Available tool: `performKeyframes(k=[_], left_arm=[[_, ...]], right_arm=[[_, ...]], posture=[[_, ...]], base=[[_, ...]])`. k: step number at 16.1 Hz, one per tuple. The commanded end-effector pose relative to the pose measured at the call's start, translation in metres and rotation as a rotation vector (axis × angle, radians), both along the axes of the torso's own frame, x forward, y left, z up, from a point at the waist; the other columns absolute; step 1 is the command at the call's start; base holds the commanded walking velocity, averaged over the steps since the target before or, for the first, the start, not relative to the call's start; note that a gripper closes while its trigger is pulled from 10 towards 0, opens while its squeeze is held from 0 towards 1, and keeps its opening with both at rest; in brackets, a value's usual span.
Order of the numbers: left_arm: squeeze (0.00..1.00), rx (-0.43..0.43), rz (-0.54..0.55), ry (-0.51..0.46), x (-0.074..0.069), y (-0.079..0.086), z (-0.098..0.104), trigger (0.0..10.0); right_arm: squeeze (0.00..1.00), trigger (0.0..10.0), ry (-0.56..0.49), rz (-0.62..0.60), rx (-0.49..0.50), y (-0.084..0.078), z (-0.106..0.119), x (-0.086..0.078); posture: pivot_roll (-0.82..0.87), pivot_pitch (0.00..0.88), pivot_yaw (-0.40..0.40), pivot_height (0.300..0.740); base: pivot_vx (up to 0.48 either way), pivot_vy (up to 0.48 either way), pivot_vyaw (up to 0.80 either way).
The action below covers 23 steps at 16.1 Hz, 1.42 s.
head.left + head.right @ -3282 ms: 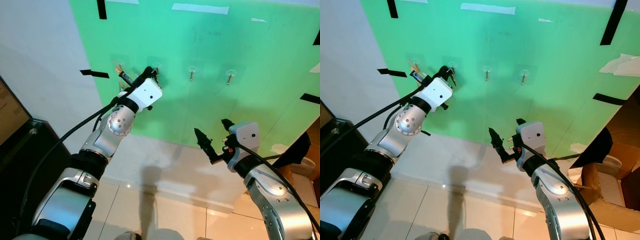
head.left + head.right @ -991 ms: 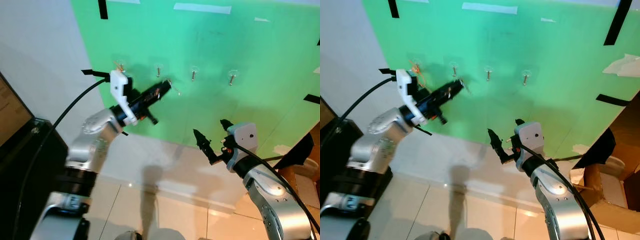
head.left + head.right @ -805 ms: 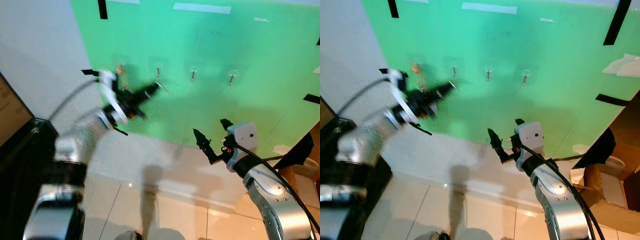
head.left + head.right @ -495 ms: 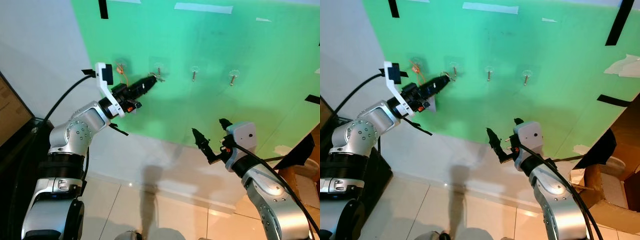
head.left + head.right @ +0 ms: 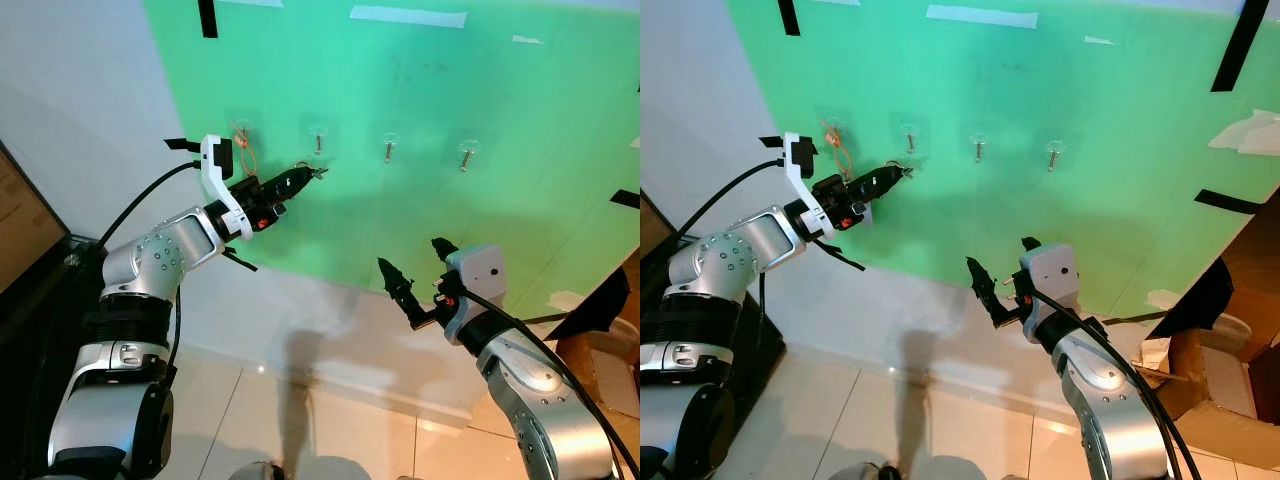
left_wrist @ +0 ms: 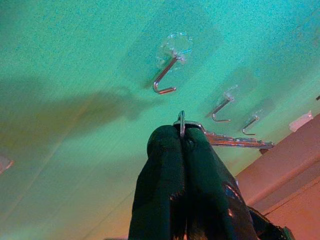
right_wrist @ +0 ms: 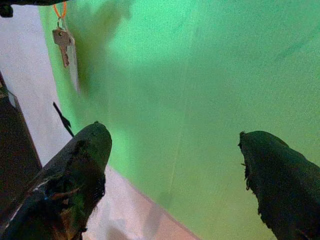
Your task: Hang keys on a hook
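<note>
On the green wall (image 5: 480, 230) with its row of hooks, the left pincer (image 5: 312, 174) pinches the keys (image 6: 225, 141) tight just under the second hook (image 5: 318, 143), while the right pincer (image 5: 412, 280) hangs wide open, far below.

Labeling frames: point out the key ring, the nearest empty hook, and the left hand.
key ring (image 6: 181, 123): left wrist view, metal loop above the fingertips
hook (image 6: 165, 80): left wrist view, bent metal shank
left hand (image 5: 306, 176): left eye view, fingertips

Left gripper (image 6: 182, 137), fingers pressed together, pinches a key ring (image 6: 181, 123) just short of a wall hook (image 6: 166, 75).
</note>
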<state>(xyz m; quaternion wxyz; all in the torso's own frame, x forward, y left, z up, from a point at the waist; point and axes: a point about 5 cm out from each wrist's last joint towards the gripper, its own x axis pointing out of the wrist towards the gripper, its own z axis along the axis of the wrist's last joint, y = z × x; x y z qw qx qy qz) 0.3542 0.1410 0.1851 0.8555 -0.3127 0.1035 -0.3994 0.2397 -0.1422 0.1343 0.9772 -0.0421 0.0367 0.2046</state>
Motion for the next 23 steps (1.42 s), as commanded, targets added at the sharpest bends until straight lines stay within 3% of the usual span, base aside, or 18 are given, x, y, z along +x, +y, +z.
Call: performKeyframes(k=[1,7,15,22,23], left_arm=[[0.00,0.021,-0.003,-0.017,0.004,-0.004,0.007,10.0],[0.00,0.025,-0.017,-0.067,0.009,-0.013,0.015,10.0],[0.00,0.034,0.106,-0.040,0.021,-0.003,0.009,10.0],[0.00,0.071,0.080,0.008,0.021,-0.011,-0.003,10.0],[0.00,0.063,0.032,-0.064,0.016,-0.014,0.003,10.0]], right_arm=[[0.00,10.0,-0.006,0.003,-0.001,0.001,0.001,0.002],[0.00,10.0,-0.008,0.008,-0.004,0.000,0.001,0.002],[0.00,10.0,-0.006,0.012,-0.010,0.000,0.001,0.002],[0.00,10.0,-0.005,0.011,-0.014,0.000,0.001,0.002],[0.00,10.0,-0.004,0.009,-0.015,-0.001,0.000,0.002]], posture=[[-0.21,0.000,0.049,0.740],[-0.21,0.000,0.050,0.740],[-0.21,0.000,0.048,0.740],[-0.22,0.000,0.053,0.740],[-0.22,0.000,0.054,0.740]], base=[[0.000,0.000,0.00],[0.000,0.000,0.00],[0.000,0.000,0.00],[0.000,0.000,0.00],[0.000,0.000,0.00]])
